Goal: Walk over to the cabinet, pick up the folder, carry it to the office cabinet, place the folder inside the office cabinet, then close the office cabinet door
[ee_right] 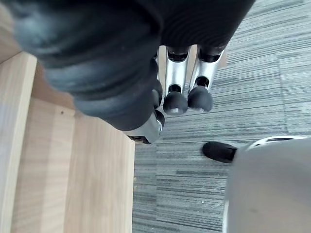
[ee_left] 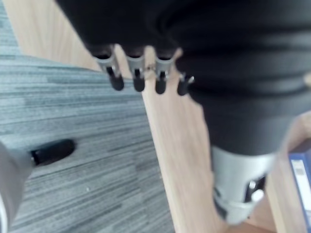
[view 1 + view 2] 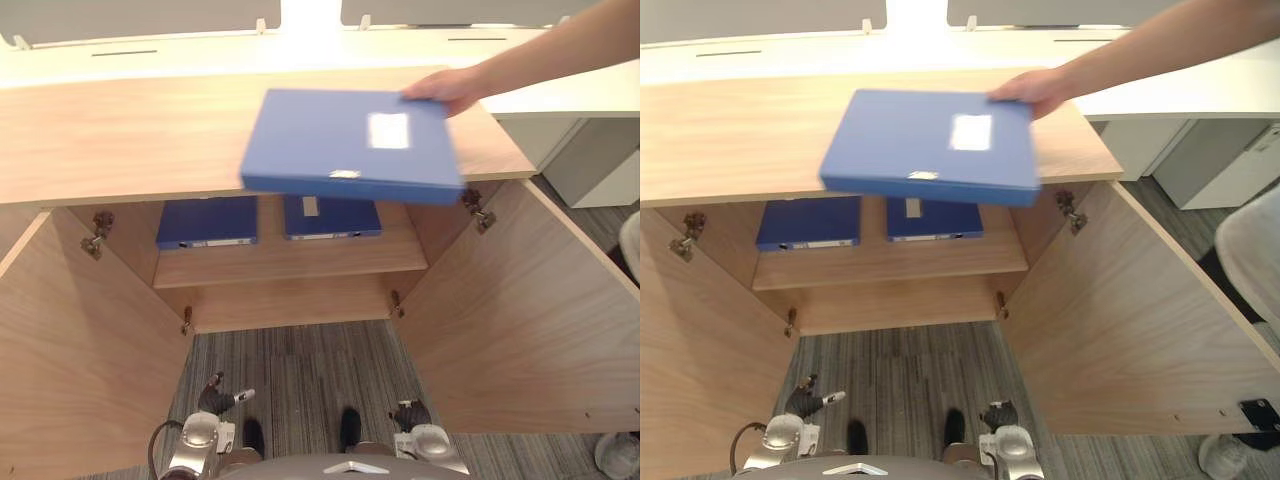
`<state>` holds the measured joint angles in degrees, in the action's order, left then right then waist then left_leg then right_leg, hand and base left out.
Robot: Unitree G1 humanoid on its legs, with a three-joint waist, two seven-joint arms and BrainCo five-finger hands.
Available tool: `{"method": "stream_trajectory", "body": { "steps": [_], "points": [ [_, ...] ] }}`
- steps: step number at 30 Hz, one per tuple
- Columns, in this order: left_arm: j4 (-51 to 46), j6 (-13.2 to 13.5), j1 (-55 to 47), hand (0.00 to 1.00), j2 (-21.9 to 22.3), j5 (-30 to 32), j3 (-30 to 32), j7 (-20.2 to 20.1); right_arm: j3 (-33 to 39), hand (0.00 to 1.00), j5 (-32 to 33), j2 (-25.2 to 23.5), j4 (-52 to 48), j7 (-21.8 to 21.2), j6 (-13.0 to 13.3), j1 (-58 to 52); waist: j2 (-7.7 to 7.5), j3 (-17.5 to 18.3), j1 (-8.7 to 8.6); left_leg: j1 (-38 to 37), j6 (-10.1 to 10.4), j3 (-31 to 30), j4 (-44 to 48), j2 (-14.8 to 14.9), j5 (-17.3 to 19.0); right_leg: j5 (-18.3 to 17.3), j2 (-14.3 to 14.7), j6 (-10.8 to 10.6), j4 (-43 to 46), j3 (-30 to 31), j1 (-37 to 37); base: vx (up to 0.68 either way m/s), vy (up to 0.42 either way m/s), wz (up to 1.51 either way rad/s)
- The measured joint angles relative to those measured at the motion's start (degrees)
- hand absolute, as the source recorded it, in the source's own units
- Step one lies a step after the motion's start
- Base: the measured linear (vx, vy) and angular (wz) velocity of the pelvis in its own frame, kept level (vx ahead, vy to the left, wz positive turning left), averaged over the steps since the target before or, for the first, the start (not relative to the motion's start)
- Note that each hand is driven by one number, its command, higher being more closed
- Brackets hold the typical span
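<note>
- At 12 o'clock in the head view, one blue folder (image 3: 350, 140) sits over the front edge of the cabinet top (image 3: 120, 130). A person's hand (image 3: 450, 88) reaching in from 2 o'clock holds its far right corner. Whether it rests on the wood, I cannot tell.
- Markings: a white label (image 3: 388, 130) on the upper face and a small tag (image 3: 344, 174) on the spine. The writing on both is too small to read.
- Folders counted: three. The left shelf folder (image 3: 207, 222) and the right shelf folder (image 3: 330, 216) lie flat, side by side, on the shelf (image 3: 290, 262) inside. Each has a pale spine strip that I cannot read.
- Doors counted: two. The left door (image 3: 80, 370) and the right door (image 3: 520, 320) stand wide open, toward 8 and 4 o'clock.
- My left hand (image 3: 218, 400) is at 7 o'clock, low over the grey carpet (image 3: 300, 380). Its fingers (image 2: 137, 73) hang loose and hold nothing.
- My right hand (image 3: 410, 414) is at 5 o'clock, equally low. Its fingers (image 1: 176, 82) are curled nearly closed and are empty.
- Both hands are well apart from every folder.
</note>
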<state>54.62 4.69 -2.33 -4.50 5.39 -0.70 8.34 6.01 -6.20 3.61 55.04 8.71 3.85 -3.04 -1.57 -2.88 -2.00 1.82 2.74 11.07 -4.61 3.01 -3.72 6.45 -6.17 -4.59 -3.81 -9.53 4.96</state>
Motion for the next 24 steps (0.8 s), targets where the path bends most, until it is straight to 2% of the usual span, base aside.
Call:
{"method": "stream_trajectory", "body": {
  "steps": [7, 15, 20, 24],
  "points": [
    [1.8, -0.4, 0.0, 0.0, 0.1, 0.4, 0.4, 0.1, 4.4, 0.0, 4.8, -1.1, 2.4, 0.5, -1.1, -0.5, -0.44, 1.4, -0.98, -0.9, -0.3, 0.0, -0.3, -0.5, 0.2, 0.0, -0.2, -0.3, -1.1, 1.0, -1.3, 0.0, 0.0, 0.0],
    [2.8, -0.6, 0.0, 0.0, 0.1, 0.5, 0.1, 0.3, 8.8, 0.0, 6.3, -1.8, 4.7, 0.7, -1.6, 0.2, -0.21, 1.6, -1.56, -3.5, -0.7, 0.0, -0.3, -0.7, 1.1, -0.4, -0.3, -1.1, -0.9, 1.1, -3.8, 0.03, -0.005, 0.0],
    [1.0, -0.6, 1.5, 0.0, 0.0, 0.5, -5.5, 0.5, 8.9, 0.0, 6.7, -2.1, 4.7, 0.7, -1.6, 0.2, -0.21, 1.6, -2.07, -4.4, -0.8, 0.0, -0.3, -0.9, 1.4, -0.7, -0.4, -1.3, -0.8, 1.1, -4.8, 0.0, 0.0, 0.0],
    [-6.3, -0.1, 2.7, 0.0, -0.1, 1.6, -13.7, -0.1, 8.8, 0.0, 7.0, -2.3, 4.6, 0.6, -1.5, 0.2, -0.2, 1.7, -2.99, -5.0, -0.8, 0.0, -0.3, -1.1, 1.5, -0.8, -0.6, -1.4, -0.8, 1.2, -5.4, 0.0, 0.0, 0.0]
  ]
}}
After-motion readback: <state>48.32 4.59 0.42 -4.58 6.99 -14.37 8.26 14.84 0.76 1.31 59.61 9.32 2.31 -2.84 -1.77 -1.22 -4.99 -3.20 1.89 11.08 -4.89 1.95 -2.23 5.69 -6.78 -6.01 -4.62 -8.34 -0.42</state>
